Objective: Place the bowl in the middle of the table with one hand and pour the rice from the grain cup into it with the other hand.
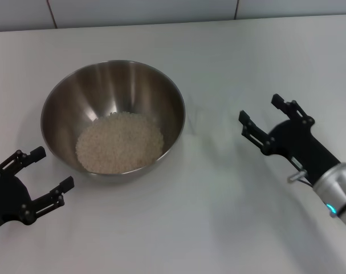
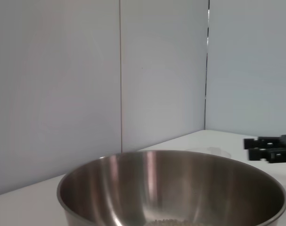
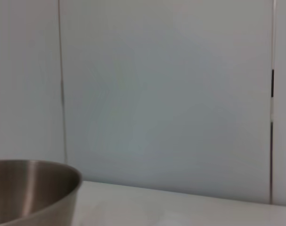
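The bowl [image 1: 113,120] stands on the table [image 1: 218,217] left of the middle, nearer the left edge than the right and about midway between the far and near edges. The rice [image 1: 119,142] lies in it as a flat heap on the bottom, toward the near wall. The grain cup is hard to find: the left wrist view shows a faint clear rim [image 2: 208,151] beyond the bowl, near the right gripper's black fingers, which may be it, but from the head view I cannot tell.

The left gripper [image 1: 40,168] sits by the near-left corner, just short of the bowl's near-left wall — wide apart, holding nothing. The right gripper [image 1: 265,117] hangs over the right half of the table, well apart from the bowl, its jaws also spread and empty.

Judging from how things lie, both steps look done: bowl placed, rice poured. What remains seems only to clear out — each arm drawing back toward its own side without clipping the bowl's rim, the left one having the least room to spare. If the bowl is meant to be dead centre, it would want a nudge to the right first.
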Robot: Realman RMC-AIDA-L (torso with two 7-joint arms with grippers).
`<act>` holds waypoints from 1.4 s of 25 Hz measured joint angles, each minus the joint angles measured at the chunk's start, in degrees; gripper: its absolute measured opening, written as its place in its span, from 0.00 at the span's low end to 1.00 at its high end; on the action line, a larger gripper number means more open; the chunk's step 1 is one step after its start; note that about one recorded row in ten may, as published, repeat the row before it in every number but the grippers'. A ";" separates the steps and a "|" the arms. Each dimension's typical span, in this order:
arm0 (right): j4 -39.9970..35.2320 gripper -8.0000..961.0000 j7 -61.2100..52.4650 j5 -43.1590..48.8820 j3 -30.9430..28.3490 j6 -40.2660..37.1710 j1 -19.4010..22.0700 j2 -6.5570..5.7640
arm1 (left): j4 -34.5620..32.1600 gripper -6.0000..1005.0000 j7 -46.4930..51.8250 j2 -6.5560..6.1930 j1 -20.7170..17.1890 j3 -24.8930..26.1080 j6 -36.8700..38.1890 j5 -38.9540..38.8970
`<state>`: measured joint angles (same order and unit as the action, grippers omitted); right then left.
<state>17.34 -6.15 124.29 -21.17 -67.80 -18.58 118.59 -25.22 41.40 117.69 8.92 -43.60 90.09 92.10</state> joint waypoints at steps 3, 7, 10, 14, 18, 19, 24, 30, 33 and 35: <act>-9.80 0.82 -9.52 10.48 0.08 -10.87 0.85 0.14 | 0.00 0.84 0.00 -0.06 -0.16 0.00 0.05 0.00; -16.29 0.86 -13.10 18.02 0.09 -18.69 0.52 0.25 | 0.00 0.84 -0.05 -0.06 -0.21 -0.01 0.43 0.00; -19.34 0.87 -14.13 22.77 0.09 -22.38 -0.27 0.26 | 0.00 0.84 -0.20 0.04 -0.22 -0.14 0.51 0.01; -20.51 0.87 -14.54 25.72 0.15 -23.44 -1.49 0.28 | 0.00 0.84 -0.31 0.12 -0.22 -0.32 0.52 0.01; -20.58 0.87 -15.00 26.09 1.35 -22.99 -2.38 0.35 | 0.00 0.84 -0.34 0.15 -0.22 -0.28 0.52 0.01; -20.58 0.87 -15.00 26.09 1.35 -22.99 -2.38 0.35 | 0.00 0.84 -0.34 0.15 -0.22 -0.28 0.52 0.01; -20.70 0.87 -17.17 26.17 3.77 -22.71 -3.49 0.34 | 0.00 0.84 -0.36 0.17 -0.22 -0.37 0.52 0.00; -20.77 0.87 -18.70 26.19 5.07 -22.03 -4.79 0.36 | 0.00 0.84 -0.25 0.17 -0.22 -0.44 0.52 0.00; -20.56 0.87 -18.75 26.18 5.09 -21.56 -5.12 0.37 | 0.00 0.84 -0.19 0.17 -0.22 -0.44 0.52 0.00; -20.47 0.87 -18.78 26.18 5.09 -21.26 -5.24 0.38 | 0.00 0.84 -0.19 0.17 -0.22 -0.44 0.52 0.00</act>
<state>-3.13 -24.93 150.47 -16.08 -89.06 -23.82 118.97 -25.22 41.21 117.86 8.70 -44.04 90.62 92.11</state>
